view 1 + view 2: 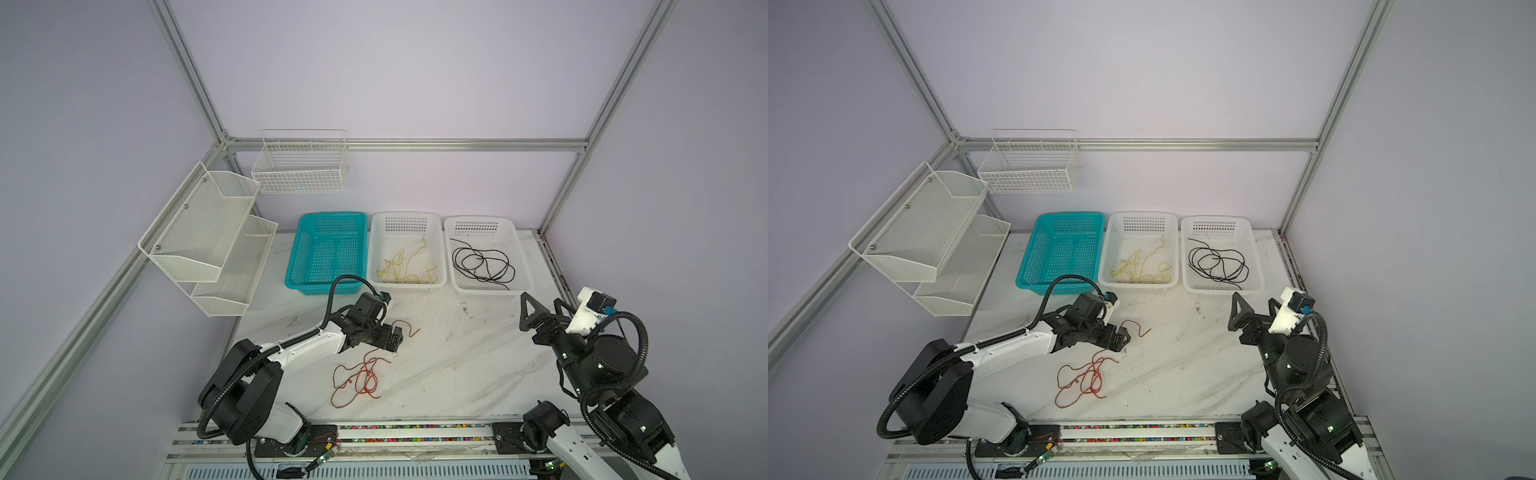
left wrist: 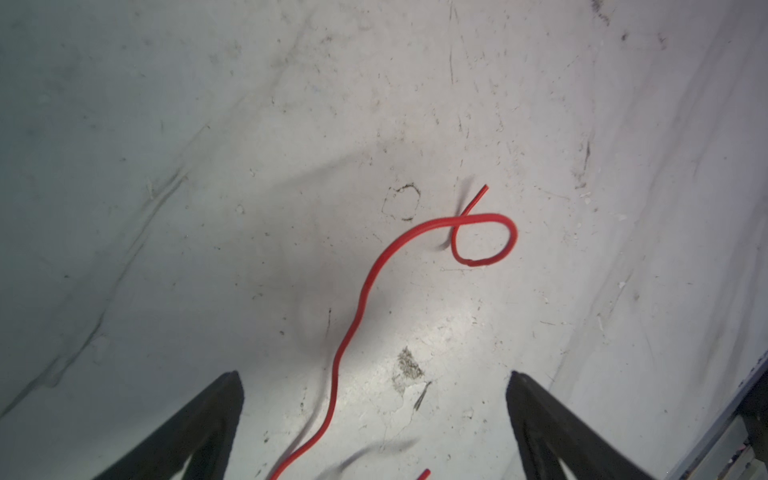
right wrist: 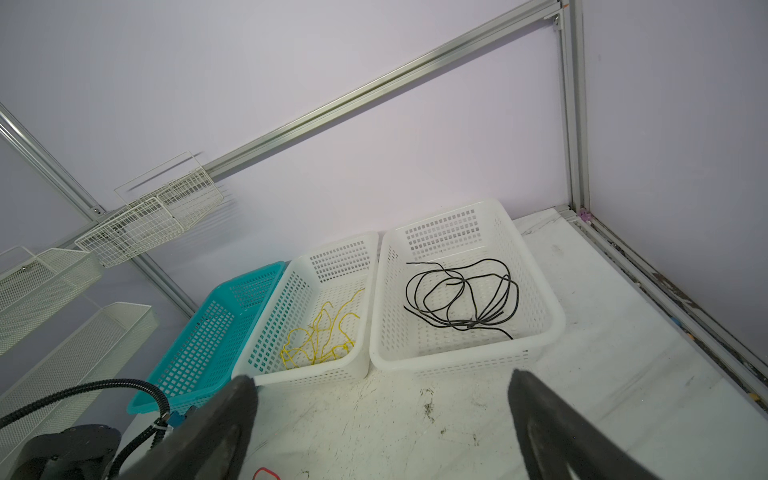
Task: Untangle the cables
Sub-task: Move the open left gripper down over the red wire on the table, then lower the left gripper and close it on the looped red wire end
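left gripper stood wide apart over thin red-orange cable, gripping nothing | right gripper wide apart, empty, hung near right edge of white marble tabletop

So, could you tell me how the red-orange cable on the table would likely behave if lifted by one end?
Probably floppy: the red-orange cable lies in loose overlapping loops, so it should trail. Likely light, being very thin. Its curled end suggests it keeps some kinks.

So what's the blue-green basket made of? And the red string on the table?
The teal basket looks like molded plastic: smooth, one colour, with neat rows of square holes. The red cable looks like thin wire in a smooth plastic coat. It holds its curls, so maybe metal inside.
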